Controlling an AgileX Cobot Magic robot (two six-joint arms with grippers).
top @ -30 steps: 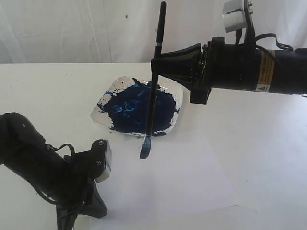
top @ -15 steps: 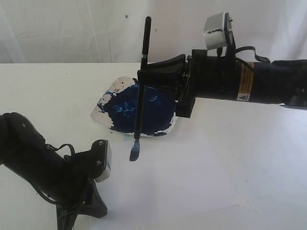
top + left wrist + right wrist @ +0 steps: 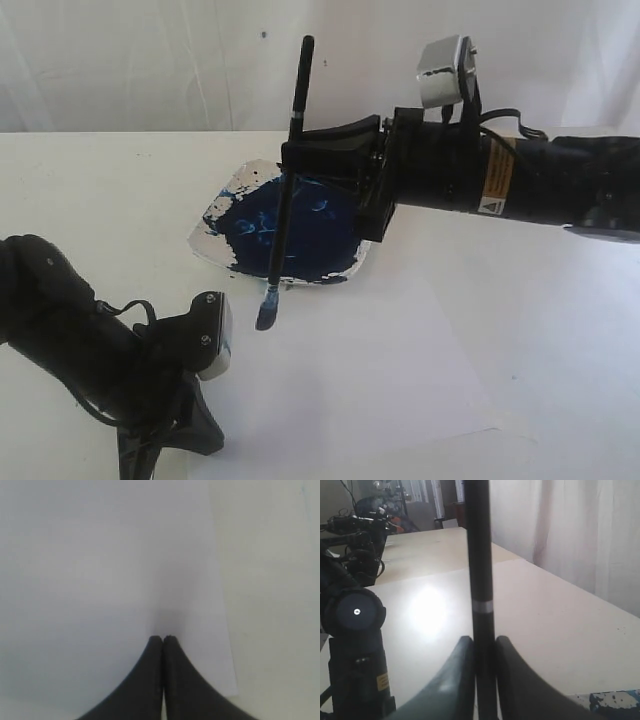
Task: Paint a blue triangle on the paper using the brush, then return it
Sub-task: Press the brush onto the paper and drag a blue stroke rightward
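My right gripper (image 3: 290,152) is shut on the thin black brush (image 3: 281,225), which hangs nearly upright in front of the plate. Its blue-stained bristle tip (image 3: 265,315) hovers well above the far left part of the white paper (image 3: 380,370). In the right wrist view the brush (image 3: 480,570) stands between the closed fingers of the right gripper (image 3: 482,642). No blue triangle shows on the paper. My left gripper (image 3: 135,462) rests shut at the paper's near left edge; in its wrist view the left gripper (image 3: 163,639) presses on the paper (image 3: 100,570).
A small square white plate (image 3: 222,200) smeared with dark navy paint (image 3: 300,230) lies behind the brush, under the right gripper. The left arm (image 3: 70,340) fills the near left corner. A white curtain hangs behind the table.
My right gripper has carried the brush leftward across the plate front; the bristle tip now sits further left and slightly nearer the paper. The left arm has not moved.
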